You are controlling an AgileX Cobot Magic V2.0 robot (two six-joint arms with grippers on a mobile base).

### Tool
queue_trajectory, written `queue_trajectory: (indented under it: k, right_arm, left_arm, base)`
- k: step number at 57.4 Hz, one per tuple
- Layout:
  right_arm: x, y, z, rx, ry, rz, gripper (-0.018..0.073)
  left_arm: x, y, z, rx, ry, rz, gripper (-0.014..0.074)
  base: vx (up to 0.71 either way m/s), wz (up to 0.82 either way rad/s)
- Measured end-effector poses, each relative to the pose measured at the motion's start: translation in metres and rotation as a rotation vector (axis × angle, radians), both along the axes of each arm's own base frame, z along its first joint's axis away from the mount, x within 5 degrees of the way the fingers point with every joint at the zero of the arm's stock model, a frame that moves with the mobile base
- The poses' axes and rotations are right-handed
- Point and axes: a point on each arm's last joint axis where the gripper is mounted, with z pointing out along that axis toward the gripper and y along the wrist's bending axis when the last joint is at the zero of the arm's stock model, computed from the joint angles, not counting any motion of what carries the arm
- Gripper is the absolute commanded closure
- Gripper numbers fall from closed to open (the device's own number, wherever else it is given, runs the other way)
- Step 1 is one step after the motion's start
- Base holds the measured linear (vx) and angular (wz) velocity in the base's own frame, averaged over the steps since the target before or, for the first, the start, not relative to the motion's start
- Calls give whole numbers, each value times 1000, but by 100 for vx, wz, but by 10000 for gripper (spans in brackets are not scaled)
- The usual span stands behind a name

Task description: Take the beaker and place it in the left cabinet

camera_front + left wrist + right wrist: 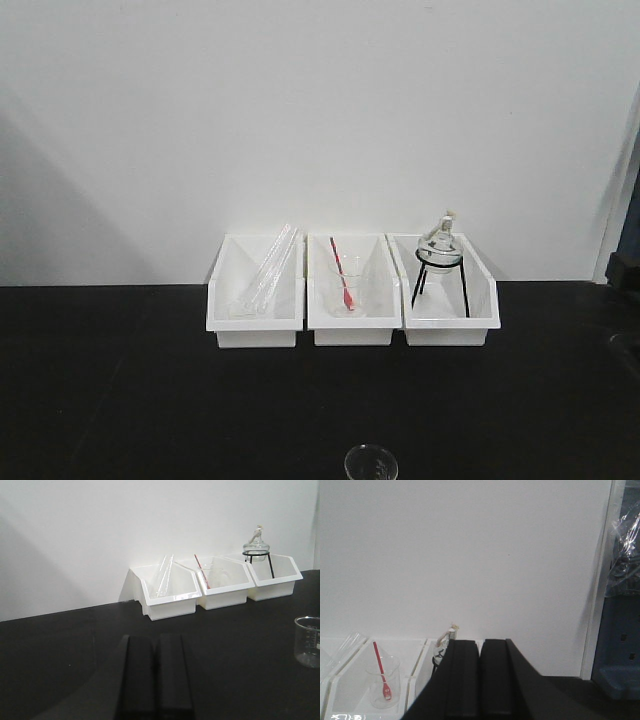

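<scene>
Three white bins stand side by side, touching, on the black worktop (120,380) against a plain white wall (300,120). The left bin (255,328) holds clear glass tubes (274,268) leaning against its back corner. The middle bin (353,328) holds a clear glass (346,290) with a red stirrer (342,272) tilted in it. In the right bin (452,328) a round flask (440,250) sits on a black tripod (441,285). A blue-fronted unit (620,650) shows at the right wrist view's far right edge
</scene>
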Motion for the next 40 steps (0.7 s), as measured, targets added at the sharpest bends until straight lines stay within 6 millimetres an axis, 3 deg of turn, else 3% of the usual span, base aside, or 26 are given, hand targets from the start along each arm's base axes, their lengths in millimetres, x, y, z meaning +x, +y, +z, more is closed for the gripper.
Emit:
queue_trajectory:
  k: [9,28,40]
  right_arm:
    - [0,0,3,6,-25,3,372]
    - [0,0,4,64,-27,7,-160]
    - [0,1,5,155,-46,17,-163]
  left_arm:
    - [0,0,0,0,0,0,596]
    - [0,0,0,0,0,0,596]
    - [0,0,0,0,0,0,596]
  base:
    - [0,0]
    - [0,0]
    - [0,0]
